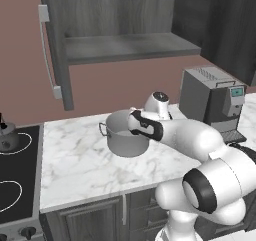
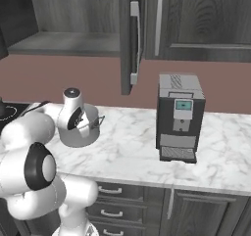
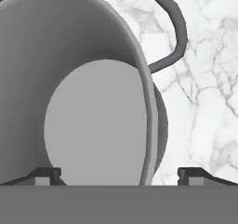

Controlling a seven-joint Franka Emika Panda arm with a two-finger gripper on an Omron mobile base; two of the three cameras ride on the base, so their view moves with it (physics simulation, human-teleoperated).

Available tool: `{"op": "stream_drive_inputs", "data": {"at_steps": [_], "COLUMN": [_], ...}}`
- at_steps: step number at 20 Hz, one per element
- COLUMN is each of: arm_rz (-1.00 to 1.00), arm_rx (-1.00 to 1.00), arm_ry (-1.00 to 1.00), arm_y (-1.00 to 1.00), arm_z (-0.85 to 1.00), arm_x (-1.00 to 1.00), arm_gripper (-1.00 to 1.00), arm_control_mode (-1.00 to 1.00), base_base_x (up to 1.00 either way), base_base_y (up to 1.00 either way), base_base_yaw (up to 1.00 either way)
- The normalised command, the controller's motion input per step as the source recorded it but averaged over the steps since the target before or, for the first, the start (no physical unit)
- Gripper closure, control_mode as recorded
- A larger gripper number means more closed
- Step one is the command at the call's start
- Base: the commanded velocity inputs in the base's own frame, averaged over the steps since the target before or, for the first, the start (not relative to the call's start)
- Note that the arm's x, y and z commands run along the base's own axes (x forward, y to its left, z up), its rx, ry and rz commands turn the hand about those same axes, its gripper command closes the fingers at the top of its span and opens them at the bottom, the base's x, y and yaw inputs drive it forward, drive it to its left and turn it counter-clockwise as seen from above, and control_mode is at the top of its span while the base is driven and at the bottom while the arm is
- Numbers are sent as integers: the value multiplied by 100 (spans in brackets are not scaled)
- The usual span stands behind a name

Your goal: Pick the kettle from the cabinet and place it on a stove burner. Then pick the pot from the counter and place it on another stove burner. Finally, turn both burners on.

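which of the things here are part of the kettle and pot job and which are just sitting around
Part of the job:
- pot, on the counter, open pincer straddling its rim
- kettle, already on a burner
- cooktop knobs
- open cabinet

Just there:
- coffee machine
- drawers

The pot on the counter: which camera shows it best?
The left base view: the pot shows its whole body and one loop handle on the counter. The right base view has the arm covering most of it. The hand view shows its rim, inside and one handle, close up.
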Motion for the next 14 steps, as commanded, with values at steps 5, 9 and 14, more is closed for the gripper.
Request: {"op": "stream_drive_inputs", "data": {"at_steps": [5, 9, 14], "arm_rz": [0, 0, 0], "arm_rx": [-1, 0, 0], "arm_ry": [0, 0, 0], "arm_y": [7, 3, 0], "arm_z": [-16, -15, -1], "arm_x": [18, 5, 0], "arm_gripper": [-100, 100, 100], "arm_control_mode": [-100, -100, -100], "base_base_x": [0, 0, 0], "base_base_y": [0, 0, 0], "base_base_yaw": [0, 0, 0]}}
